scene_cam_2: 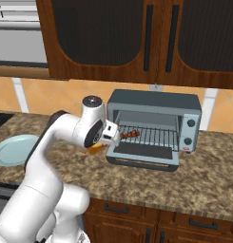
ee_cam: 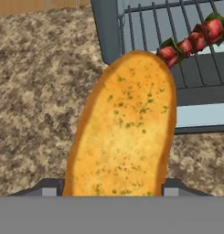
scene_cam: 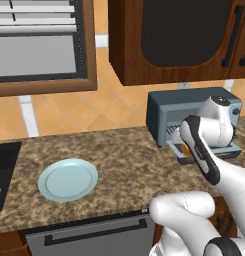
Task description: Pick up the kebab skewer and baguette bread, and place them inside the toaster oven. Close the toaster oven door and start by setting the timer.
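The baguette bread (ee_cam: 125,132), golden and speckled, sits between the fingers of my gripper (ee_cam: 113,189), which is shut on it. In the right base view the baguette bread (scene_cam_2: 94,150) hangs under the gripper (scene_cam_2: 102,144), just left of the front of the toaster oven (scene_cam_2: 156,102). The toaster oven door (scene_cam_2: 141,159) lies dropped open. The kebab skewer (ee_cam: 193,41) rests on the wire rack inside, also visible as the kebab skewer (scene_cam_2: 130,134) near the rack's left end. In the left base view my arm covers much of the toaster oven (scene_cam: 166,105).
A light blue plate (scene_cam: 68,180) lies on the granite counter to the left, seen as the plate (scene_cam_2: 13,149) from the right base. Dark wood cabinets (scene_cam_2: 137,38) hang above the oven. The oven's control panel (scene_cam_2: 189,128) with knobs is on its right side.
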Motion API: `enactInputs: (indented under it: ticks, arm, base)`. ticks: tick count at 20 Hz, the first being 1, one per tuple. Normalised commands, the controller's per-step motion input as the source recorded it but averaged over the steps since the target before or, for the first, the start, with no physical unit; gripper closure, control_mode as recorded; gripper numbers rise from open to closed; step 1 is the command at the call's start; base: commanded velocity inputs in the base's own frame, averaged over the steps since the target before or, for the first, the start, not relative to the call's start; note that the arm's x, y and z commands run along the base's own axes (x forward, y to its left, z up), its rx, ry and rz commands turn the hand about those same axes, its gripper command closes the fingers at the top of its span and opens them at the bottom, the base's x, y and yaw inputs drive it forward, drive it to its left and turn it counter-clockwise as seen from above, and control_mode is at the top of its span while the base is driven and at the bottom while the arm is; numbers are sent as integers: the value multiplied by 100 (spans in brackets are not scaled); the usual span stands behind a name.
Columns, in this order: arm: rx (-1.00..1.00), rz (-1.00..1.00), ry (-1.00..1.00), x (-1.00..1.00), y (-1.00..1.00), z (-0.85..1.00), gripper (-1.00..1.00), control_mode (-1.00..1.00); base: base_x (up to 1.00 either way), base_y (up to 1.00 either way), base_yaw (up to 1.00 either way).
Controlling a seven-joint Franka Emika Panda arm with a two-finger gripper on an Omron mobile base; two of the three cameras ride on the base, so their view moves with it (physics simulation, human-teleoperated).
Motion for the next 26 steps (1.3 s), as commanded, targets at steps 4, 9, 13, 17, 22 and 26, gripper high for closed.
enactInputs:
  ticks: [4,9,13,17,22,26]
  arm:
    - [-4,-1,0,86,-100,0,100,-100]
    - [-2,-3,0,91,-98,-3,100,-100]
    - [0,-2,0,94,-75,0,100,-100]
    - [0,-1,0,68,-90,-2,100,-100]
    - [-1,0,0,1,-47,-33,100,-100]
    - [0,0,-4,0,-16,-26,100,-100]
  base:
    - [0,0,0]
    - [0,0,0]
    - [0,0,0]
    - [0,0,0]
    - [0,0,0]
    - [0,0,0]
